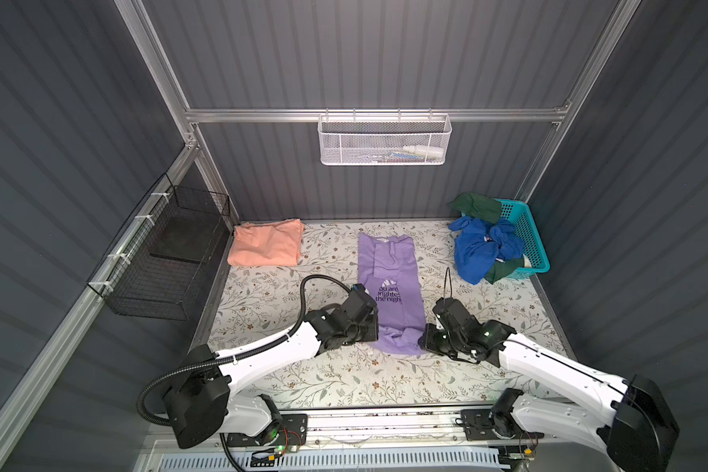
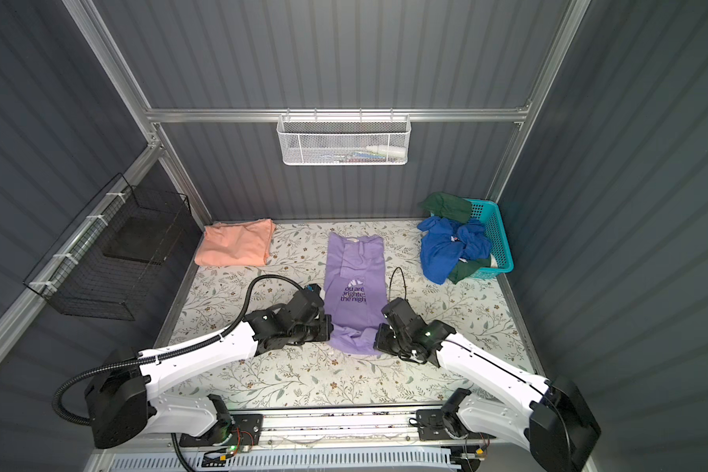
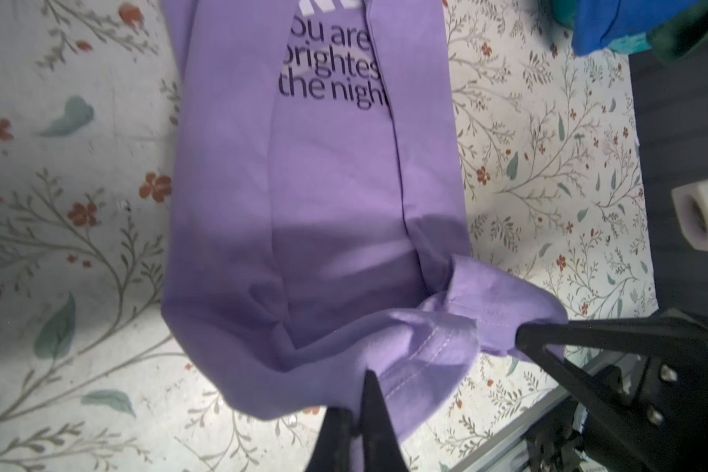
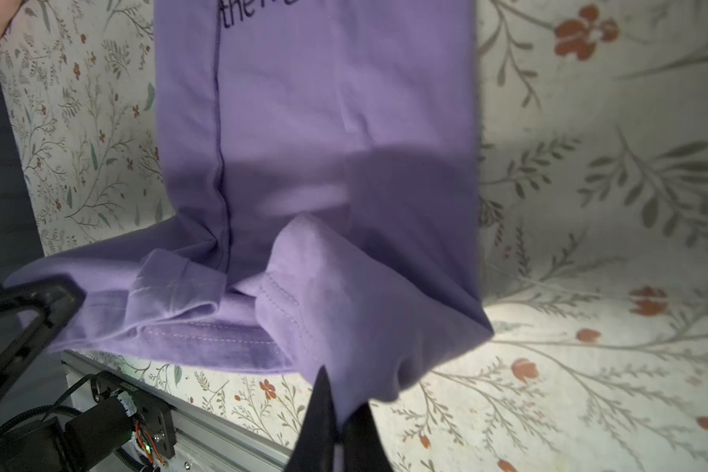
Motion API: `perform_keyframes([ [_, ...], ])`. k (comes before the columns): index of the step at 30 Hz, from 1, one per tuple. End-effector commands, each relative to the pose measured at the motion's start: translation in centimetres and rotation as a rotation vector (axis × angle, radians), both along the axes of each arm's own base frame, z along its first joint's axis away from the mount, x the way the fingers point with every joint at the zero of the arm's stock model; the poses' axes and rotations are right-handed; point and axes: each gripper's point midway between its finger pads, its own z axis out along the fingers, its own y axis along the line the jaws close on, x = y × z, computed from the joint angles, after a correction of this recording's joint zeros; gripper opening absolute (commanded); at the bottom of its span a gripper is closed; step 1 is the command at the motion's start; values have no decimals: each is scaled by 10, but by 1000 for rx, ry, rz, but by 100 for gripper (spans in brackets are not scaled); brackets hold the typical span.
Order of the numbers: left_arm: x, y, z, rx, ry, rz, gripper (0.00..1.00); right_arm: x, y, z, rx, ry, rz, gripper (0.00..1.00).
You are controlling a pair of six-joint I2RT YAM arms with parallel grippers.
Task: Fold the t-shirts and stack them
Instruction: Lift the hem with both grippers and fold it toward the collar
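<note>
Left wrist view: the left claw (image 3: 358,408) is seen closed tight on the near hem of the lavender t-shirt (image 3: 315,184), and in the right wrist view the right claw (image 4: 340,404) is seen clamped on the hem's other corner, with the cloth bunched between them. In both top views this shirt is laid as a narrow lengthwise strip on the middle of the surface (image 1: 303,376), lettering up. The salmon t-shirt (image 1: 266,243) is found folded at the far left corner, well apart from the turquoise basket (image 1: 528,233).
</note>
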Motion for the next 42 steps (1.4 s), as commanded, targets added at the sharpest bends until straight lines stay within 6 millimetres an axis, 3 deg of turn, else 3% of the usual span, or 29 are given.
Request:
perform_keyframes([
  [1, 10, 4, 0, 32, 19, -43, 0, 16, 11, 13, 28, -31, 58, 0],
  [12, 69, 21, -5, 14, 54, 6, 0, 74, 5, 21, 77, 4, 32, 0],
  [21, 113, 16, -25, -3, 81, 3, 0, 125, 0, 6, 99, 69, 38, 0],
  [31, 142, 19, -39, 59, 67, 17, 0, 157, -9, -11, 81, 91, 15, 0],
  [42, 166, 25, -52, 112, 55, 27, 0, 184, -14, -12, 72, 87, 1, 0],
])
